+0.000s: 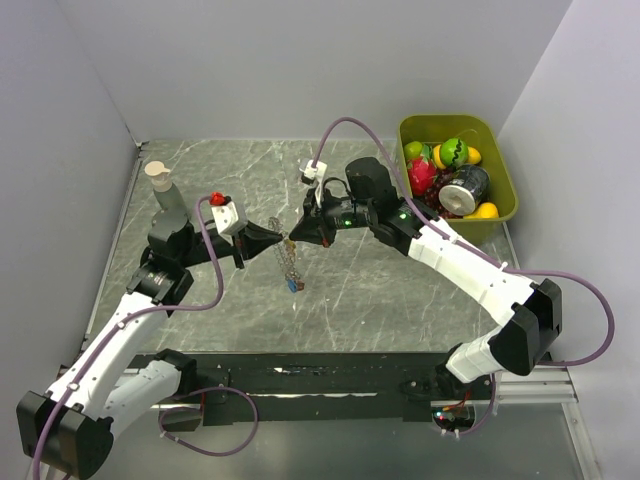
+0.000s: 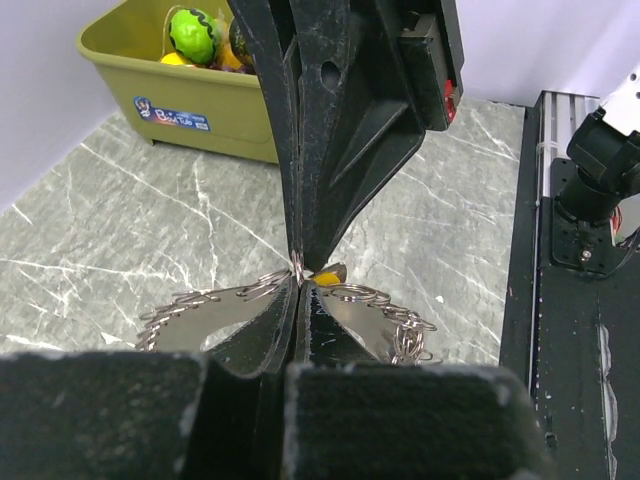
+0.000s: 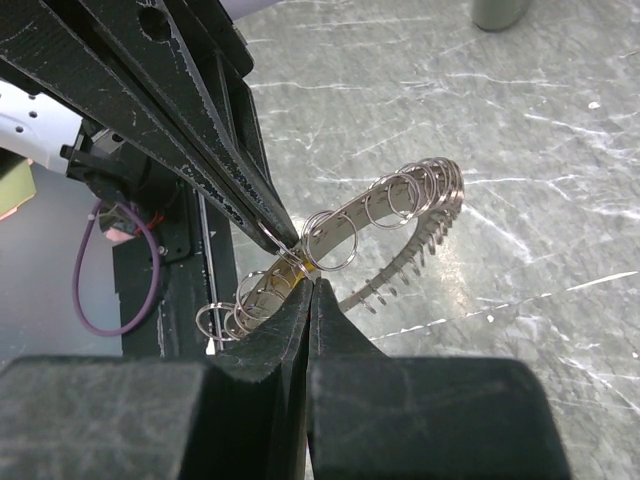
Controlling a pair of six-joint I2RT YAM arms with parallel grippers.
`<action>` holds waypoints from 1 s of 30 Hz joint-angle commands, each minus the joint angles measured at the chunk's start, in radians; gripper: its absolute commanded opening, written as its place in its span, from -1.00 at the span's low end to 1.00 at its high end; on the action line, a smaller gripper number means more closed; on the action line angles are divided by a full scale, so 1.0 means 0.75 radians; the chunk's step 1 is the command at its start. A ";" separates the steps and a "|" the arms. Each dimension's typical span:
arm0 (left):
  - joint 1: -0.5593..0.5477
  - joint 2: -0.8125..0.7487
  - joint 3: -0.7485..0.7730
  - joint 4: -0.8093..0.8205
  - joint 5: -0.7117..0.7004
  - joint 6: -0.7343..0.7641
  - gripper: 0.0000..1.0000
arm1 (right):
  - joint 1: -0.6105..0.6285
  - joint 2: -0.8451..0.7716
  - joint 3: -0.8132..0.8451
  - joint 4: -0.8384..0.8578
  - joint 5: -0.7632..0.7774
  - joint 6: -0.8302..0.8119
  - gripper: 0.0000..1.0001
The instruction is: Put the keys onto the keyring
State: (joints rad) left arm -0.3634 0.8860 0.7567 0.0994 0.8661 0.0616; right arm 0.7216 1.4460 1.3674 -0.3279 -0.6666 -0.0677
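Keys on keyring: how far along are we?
Done: the keyring is held up between the left gripper and right gripper, both shut. In hand: a yellow key head sits at their tips; threaded or not, unclear. Remaining: probably seating it; a blue piece hangs at the ring's low end.

Silvery keyring (image 3: pixel 352 212), grey white-veined table (image 3: pixel 520 130)

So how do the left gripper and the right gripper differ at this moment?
The left gripper reaches in from the left; the right gripper comes from the right. The left fingers pinch a small wire loop of the keyring; the right fingers close beside a yellow piece on it. Both are shut, tips almost touching.
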 commanded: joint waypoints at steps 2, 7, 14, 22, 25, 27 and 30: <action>-0.008 -0.048 -0.001 0.150 0.150 -0.045 -0.98 | -0.023 -0.014 -0.005 0.051 0.032 -0.018 -1.00; -0.010 -0.042 -0.019 0.223 0.179 -0.070 -0.98 | -0.023 -0.014 -0.005 0.051 -0.054 -0.043 -1.00; -0.010 -0.038 -0.025 0.230 0.197 -0.056 -0.98 | -0.033 -0.079 -0.058 0.102 -0.093 -0.057 -0.79; -0.010 -0.046 -0.035 0.250 0.256 -0.051 -0.98 | -0.103 -0.300 -0.220 0.343 -0.132 -0.010 0.48; -0.010 -0.050 -0.039 0.299 0.299 -0.062 -0.98 | -0.125 -0.343 -0.242 0.408 -0.250 0.006 0.60; -0.010 -0.048 -0.050 0.338 0.318 -0.072 -0.98 | -0.132 -0.341 -0.232 0.423 -0.316 0.011 0.61; -0.010 -0.040 -0.052 0.403 0.352 -0.158 -0.98 | -0.132 -0.335 -0.220 0.478 -0.436 0.045 0.60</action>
State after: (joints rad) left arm -0.3683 0.8719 0.7193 0.2588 1.0557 0.0036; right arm 0.6273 1.2003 1.1870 -0.0837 -0.8593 -0.0662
